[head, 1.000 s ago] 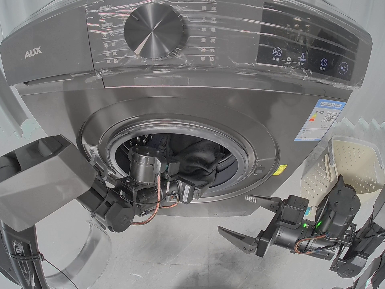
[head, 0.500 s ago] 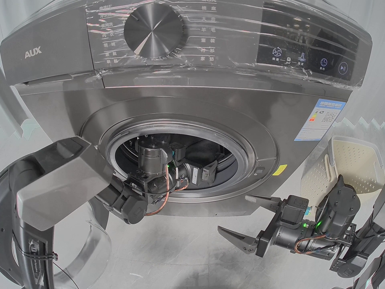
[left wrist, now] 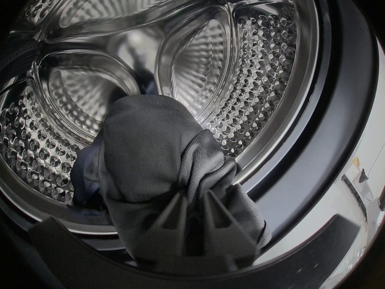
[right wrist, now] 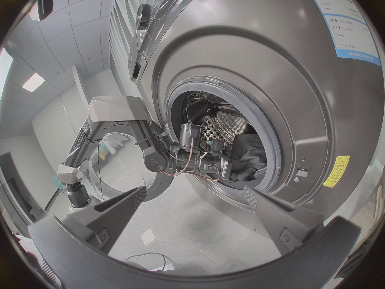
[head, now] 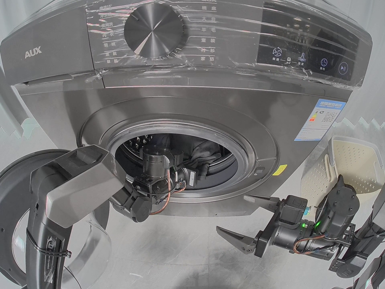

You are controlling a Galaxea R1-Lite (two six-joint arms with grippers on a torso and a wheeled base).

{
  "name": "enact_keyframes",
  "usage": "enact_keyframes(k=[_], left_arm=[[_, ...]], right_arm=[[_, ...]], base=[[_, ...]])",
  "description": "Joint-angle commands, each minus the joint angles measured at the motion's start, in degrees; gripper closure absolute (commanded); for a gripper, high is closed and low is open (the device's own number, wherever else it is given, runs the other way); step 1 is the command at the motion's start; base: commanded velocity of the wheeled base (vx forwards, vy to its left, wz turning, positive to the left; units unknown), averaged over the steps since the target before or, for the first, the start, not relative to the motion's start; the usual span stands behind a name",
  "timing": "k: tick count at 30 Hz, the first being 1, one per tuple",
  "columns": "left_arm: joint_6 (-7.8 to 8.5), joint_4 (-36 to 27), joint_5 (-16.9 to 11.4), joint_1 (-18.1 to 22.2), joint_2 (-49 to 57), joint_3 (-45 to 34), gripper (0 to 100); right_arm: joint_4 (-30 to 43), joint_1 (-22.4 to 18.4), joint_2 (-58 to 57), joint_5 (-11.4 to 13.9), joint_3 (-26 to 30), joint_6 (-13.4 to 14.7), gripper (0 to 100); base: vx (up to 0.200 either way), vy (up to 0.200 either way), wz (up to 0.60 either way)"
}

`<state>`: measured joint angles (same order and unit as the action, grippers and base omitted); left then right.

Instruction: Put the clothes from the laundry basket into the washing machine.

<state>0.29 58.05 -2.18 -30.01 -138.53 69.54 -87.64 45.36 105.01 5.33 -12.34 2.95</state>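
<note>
Door of the washing machine stands open at the far left, and its round glass hangs low over the grey floor. Next to it, the left arm goes through the round opening of the machine, and the left pincer is inside the mouth of the drum. Its two fingers stand close together and they grip a dark garment. In the left wrist view this cloth is bunched into a rounded lump just in front of the fingers, and it sits at the lower front of the drum. A piece of blue fabric shows at its side, touching it. In the head view the garment looks grey and it lies in the upper part of the opening, just beyond the pincer.

More to the right, before the lower right part of the machine front, the right pincer hangs above the floor, well apart from the opening. Its fingers are spread wide and they hold nothing; the tips point toward the left.

At the far right, a cream laundry basket with perforated walls stands just beside the right side of the machine, behind the right arm.
</note>
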Motion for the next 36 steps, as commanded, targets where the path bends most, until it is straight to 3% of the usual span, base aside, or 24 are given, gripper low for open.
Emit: enact_keyframes(k=[1,8,13,17,23,24,29,36], left_arm=[[-0.20,0.2,0.3,0.7,-2.0,2.9,100],[-1.87,2.9,5.9,1.7,-6.8,14.6,100],[-1.87,4.5,9.2,2.6,-11.4,24.4,100],[-1.87,4.5,9.7,2.8,-13.3,28.6,100],[-2.05,4.6,9.7,2.3,-13.5,28.2,100],[-2.14,4.6,9.6,2.3,-13.4,27.9,0],[-5.21,3.8,9.5,1.5,-11.5,23.8,0],[-5.21,3.8,9.1,1.2,-10.7,21.8,0]], right_arm=[[-0.1,0.2,0.6,0.0,-0.4,0.0,0],[-0.1,0.2,0.6,0.0,-0.7,0.0,0],[-0.1,0.3,0.6,0.0,-1.0,0.1,0],[-0.2,0.3,0.6,0.0,-1.1,0.1,0],[-0.2,0.3,0.6,0.0,-1.2,0.2,0],[-0.2,0.3,0.6,0.0,-1.2,0.2,0],[-0.2,0.0,0.6,0.1,-1.2,0.1,0],[-0.2,0.1,0.6,0.1,-1.2,0.1,0]], base=[[0.000,0.000,0.00],[0.000,0.000,0.00],[0.000,0.000,0.00],[0.000,0.000,0.00],[0.000,0.000,0.00],[0.000,0.000,0.00],[0.000,0.000,0.00],[0.000,0.000,0.00]])
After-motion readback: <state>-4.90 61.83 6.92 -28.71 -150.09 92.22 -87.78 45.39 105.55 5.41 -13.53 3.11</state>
